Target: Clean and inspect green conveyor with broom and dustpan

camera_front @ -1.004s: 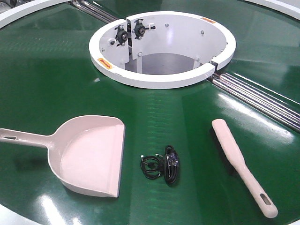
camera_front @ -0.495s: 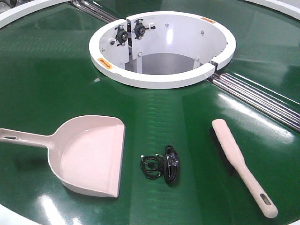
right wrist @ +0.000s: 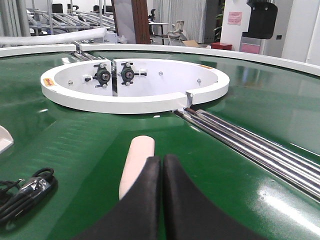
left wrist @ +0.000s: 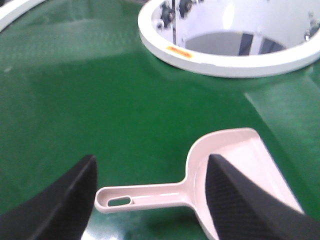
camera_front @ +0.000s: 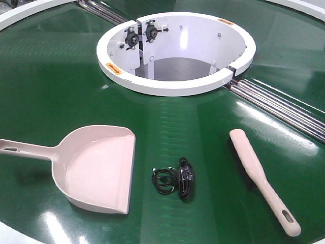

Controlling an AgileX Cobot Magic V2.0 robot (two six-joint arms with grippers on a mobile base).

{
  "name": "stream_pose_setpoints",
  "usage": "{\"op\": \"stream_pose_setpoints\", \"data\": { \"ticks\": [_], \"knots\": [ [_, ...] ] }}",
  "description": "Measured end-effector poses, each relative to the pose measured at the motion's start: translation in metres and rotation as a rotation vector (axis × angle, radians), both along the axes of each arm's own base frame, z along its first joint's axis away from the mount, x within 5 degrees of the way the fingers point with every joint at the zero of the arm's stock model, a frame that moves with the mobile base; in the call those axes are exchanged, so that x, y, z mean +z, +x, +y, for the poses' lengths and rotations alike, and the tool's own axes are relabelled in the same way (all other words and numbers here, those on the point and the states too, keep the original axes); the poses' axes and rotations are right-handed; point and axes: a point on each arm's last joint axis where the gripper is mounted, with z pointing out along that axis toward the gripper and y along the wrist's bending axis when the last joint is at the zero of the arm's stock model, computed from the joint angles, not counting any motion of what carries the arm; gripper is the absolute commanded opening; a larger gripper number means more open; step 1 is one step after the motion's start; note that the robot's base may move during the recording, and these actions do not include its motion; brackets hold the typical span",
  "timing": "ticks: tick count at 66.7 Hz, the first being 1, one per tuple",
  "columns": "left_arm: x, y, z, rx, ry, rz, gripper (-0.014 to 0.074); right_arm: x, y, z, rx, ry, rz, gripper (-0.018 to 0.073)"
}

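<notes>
Left gripper [left wrist: 150, 159] stands wide, its fingers framing the dustpan [left wrist: 240, 150] handle; the pan's mouth is cut off. Right gripper [right wrist: 161, 161], fingers pressed together, hides most of the broom [right wrist: 136, 165]. Only the front view shows both whole on the green conveyor [camera_front: 51, 86], with a black cable [camera_front: 175, 180] between.

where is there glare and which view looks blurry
Front view: sharp, glare streaks on the green conveyor near its bottom edge. Left wrist view: softest, dustpan and left gripper blurred. Right wrist view: glare beside the steel rollers, right gripper soft.
</notes>
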Motion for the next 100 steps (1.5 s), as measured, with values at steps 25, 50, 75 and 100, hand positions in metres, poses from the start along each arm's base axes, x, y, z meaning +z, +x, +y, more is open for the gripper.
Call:
{"op": "stream_pose_setpoints", "data": {
  "ticks": [25, 50, 75, 100],
  "knots": [
    [0.015, 0.068, -0.010, -0.268, 0.183, 0.523, 0.0449, 0.000, 0.000, 0.000, 0.000, 0.000, 0.000, -0.0010],
    [-0.020, 0.131, -0.016, -0.565, 0.349, 0.650, 0.0449, 0.000, 0.000, 0.000, 0.000, 0.000, 0.000, -0.0010],
    [-0.061, 0.160, -0.013, -0.597, 0.434, 0.772, 0.0449, 0.000, 0.000, 0.000, 0.000, 0.000, 0.000, -0.0010],
    [-0.069, 0.168, -0.024, -0.901, 0.711, 0.661, 0.0449, 0.000, 0.000, 0.000, 0.000, 0.000, 0.000, -0.0010]
  ]
}}
